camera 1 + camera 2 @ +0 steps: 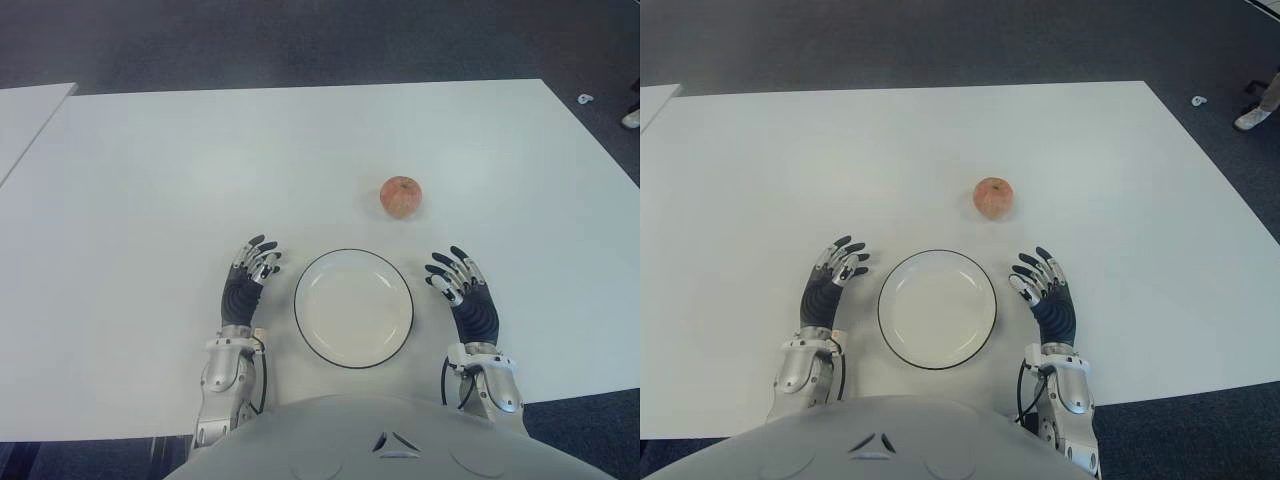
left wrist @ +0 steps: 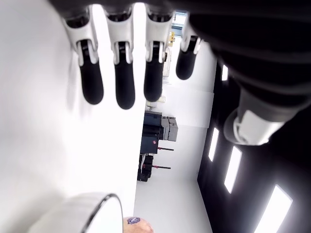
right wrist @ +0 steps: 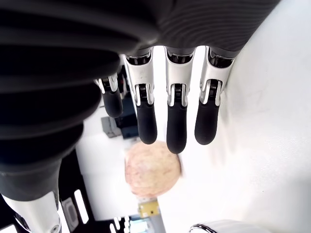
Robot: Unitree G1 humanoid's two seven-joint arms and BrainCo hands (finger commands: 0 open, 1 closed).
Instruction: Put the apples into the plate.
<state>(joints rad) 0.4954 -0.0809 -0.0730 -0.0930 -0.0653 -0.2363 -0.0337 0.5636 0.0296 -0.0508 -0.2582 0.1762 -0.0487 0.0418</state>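
- The right robot hand (image 1: 455, 277) is showing in the lower right of the left eye view, just beside the plate (image 1: 353, 307), its fingers (image 3: 176, 127) spread and holding nothing.
- The left robot hand (image 1: 254, 262) is mirroring it on the plate's other side, lower left of centre, fingers likewise spread and empty.
- The plate is sitting bare between the two hands on the white tabletop (image 1: 150, 200).
- The single apple (image 1: 401, 196) is lying above and slightly right of the plate, apart from it and from both hands.
- Judging from this, the task is only beginning: no reach is under way. The next move is probably calling for the right robot hand, the nearer one, to travel up-frame and close around the apple.
- The right wrist view is showing the apple directly beyond its fingertips; the left wrist view is catching only the plate's rim and a sliver of the apple at its bottom edge.
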